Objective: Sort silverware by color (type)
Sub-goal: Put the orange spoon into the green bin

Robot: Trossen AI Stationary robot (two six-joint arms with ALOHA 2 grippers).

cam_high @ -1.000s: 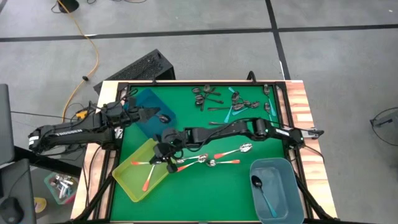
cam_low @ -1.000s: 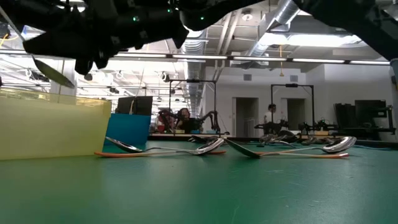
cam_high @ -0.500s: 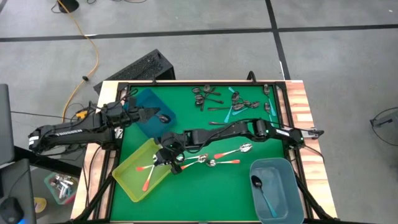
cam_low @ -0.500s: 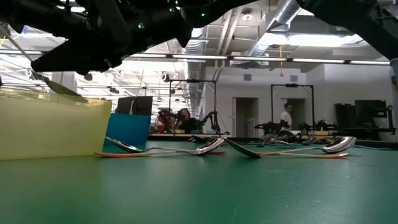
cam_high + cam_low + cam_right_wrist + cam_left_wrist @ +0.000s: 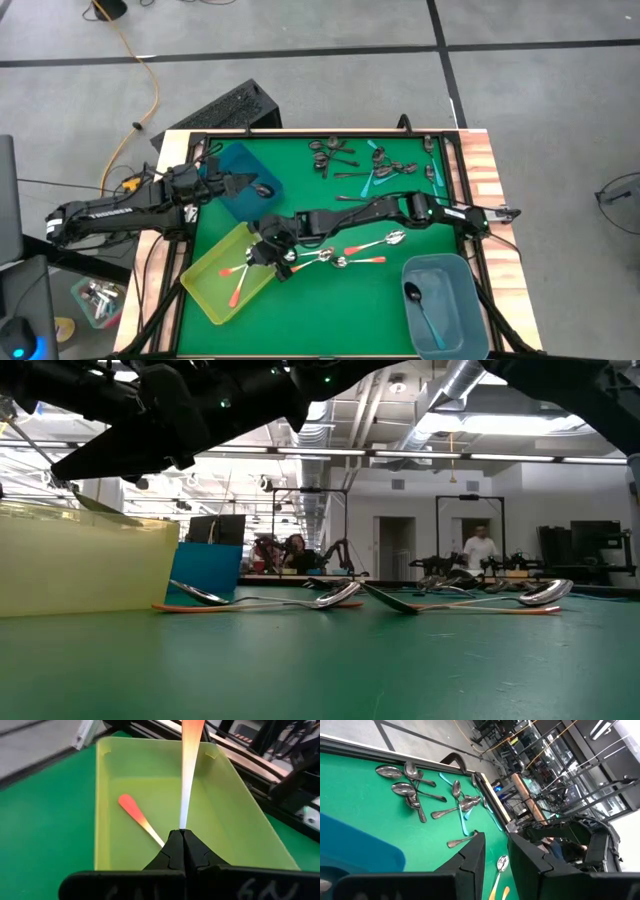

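My right gripper (image 5: 262,256) reaches from the table's right to the yellow bin (image 5: 215,290) and is shut on an orange-handled spoon (image 5: 238,268). That spoon's handle points out over the bin. A second orange-handled spoon (image 5: 134,812) lies flat on the bin floor. More orange-handled spoons (image 5: 345,258) lie on the green mat beside the bin. My left gripper (image 5: 496,857) is open and waits above the dark blue bin (image 5: 245,180), which holds one dark spoon (image 5: 263,189). Dark and teal-handled spoons (image 5: 370,165) lie piled near the far edge. My right gripper pinches the spoon between its two shut fingers at the silver part of the stem (image 5: 183,824), just below the orange handle. The fingers come from the table's right, slanting down, and the handle (image 5: 191,750) sticks straight out ahead of them. The spoon is lifted clear above the yellow bin; its bowl is in sight below the fingers.
A grey-blue bin (image 5: 470,310) at the near right holds a teal-handled spoon (image 5: 420,305). A raised black frame (image 5: 300,134) rims the green mat. Open mat lies along the near edge between the yellow and grey-blue bins. People stand in the room beyond the table.
My right gripper has come down toward the yellow bin and shifted a little toward the near edge, carrying the orange-handled spoon with it. It has stayed shut, and the handle now sits lower over the bin.
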